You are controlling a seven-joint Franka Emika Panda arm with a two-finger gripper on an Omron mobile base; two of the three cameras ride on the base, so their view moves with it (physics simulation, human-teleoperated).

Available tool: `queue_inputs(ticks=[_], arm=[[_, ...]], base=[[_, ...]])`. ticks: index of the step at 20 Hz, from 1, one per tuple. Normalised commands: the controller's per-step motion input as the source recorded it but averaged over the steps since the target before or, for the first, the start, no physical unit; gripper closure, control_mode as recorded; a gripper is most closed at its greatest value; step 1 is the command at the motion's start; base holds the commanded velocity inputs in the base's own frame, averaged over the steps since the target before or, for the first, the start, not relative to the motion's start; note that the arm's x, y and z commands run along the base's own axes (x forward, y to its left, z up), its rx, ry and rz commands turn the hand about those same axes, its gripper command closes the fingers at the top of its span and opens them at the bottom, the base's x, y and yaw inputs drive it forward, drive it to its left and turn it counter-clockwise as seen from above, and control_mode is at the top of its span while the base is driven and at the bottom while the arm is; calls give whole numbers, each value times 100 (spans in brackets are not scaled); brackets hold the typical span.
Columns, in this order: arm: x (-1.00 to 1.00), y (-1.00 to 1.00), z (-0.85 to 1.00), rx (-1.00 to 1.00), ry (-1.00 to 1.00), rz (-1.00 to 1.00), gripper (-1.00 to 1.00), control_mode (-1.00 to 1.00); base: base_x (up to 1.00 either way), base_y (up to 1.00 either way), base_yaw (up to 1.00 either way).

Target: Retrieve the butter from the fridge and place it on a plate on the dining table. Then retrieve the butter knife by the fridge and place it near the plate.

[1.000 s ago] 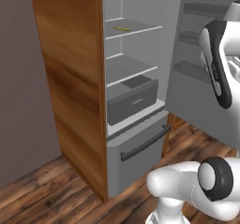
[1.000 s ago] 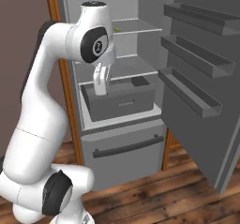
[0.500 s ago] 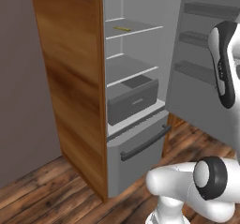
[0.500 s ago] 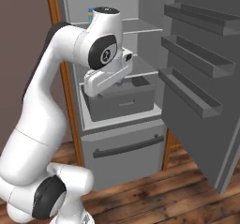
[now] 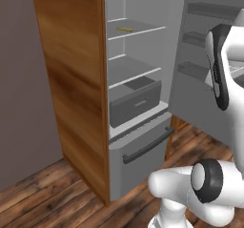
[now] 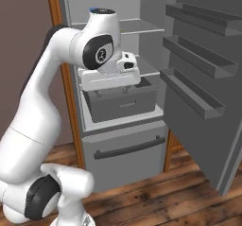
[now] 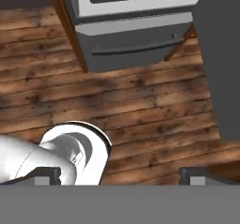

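As the fridge (image 5: 138, 98) stands with its door swung open, the butter (image 5: 125, 29) lies on an upper shelf inside, near the middle, a thin yellow stick w/ nothing touching it. The gripper (image 7: 120, 174) is in front of the shelves at mid height and looks down at the wood floor (image 7: 140, 106); its jaws are wide apart, w/ nothing between them. Below is the drawer (image 6: 127, 147) w/ dark bar handle, closed.
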Motion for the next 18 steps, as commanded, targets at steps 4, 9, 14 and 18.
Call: queue_inputs(ticks=[4,9,14,18], arm=[[23,27,-21,6,0,-80,-100,-100],[28,43,-18,4,0,-74,-100,-100],[0,87,-9,-1,-11,-54,-100,-100],[0,94,-22,4,-13,-42,-100,-100]], base=[[0,0,0],[0,0,0],[0,0,0],[0,0,0]])
